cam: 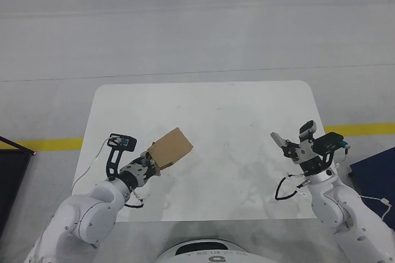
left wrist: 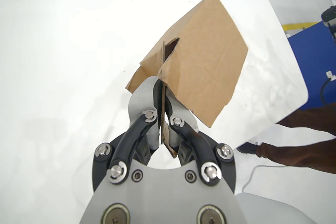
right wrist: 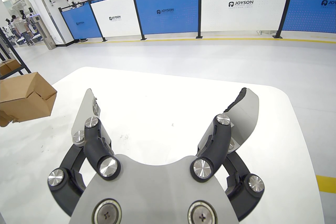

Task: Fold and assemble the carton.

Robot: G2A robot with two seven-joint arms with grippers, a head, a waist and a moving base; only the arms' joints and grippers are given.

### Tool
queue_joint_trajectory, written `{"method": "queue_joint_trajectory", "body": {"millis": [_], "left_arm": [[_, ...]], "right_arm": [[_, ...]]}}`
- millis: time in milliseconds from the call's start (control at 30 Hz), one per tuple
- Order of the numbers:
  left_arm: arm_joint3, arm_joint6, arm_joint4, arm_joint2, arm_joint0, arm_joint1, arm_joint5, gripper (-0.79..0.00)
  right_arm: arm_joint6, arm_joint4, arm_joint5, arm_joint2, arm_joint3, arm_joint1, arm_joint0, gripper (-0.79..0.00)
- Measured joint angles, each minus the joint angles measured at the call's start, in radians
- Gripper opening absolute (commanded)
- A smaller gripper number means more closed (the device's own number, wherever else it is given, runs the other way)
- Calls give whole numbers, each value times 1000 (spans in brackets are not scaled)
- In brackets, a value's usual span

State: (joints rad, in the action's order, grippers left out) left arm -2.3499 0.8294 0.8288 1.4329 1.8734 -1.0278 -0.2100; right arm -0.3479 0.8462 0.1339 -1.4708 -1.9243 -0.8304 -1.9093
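1. Left gripper (left wrist: 162, 87) is pinched tight on a flap of the carton (left wrist: 207, 57). The box sticks out just past its fingers, up off the table (cam: 250, 112), and cardboard hides the fingertips.
2. Right gripper (right wrist: 168, 96) is spread wide and holds nothing. The carton sits well off to its side, partly cut off.

Left side: your left gripper (left wrist: 162, 88) points forward-right, its fingers pinched tight on a flap of the brown cardboard carton (left wrist: 204, 59).
Right side: your right gripper (right wrist: 168, 96) hovers with its fingers spread wide.
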Motion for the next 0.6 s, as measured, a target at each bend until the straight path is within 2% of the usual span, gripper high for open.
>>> {"method": "queue_joint_trajectory", "body": {"millis": [100,600], "left_arm": [[0,64,-26,-3,-19,0,-15,-785],[6,55,-49,-9,-19,-2,-18,-785]], "right_arm": [[0,0,0,0,0,0,0,0],[0,0,0,0,0,0,0,0]]}}
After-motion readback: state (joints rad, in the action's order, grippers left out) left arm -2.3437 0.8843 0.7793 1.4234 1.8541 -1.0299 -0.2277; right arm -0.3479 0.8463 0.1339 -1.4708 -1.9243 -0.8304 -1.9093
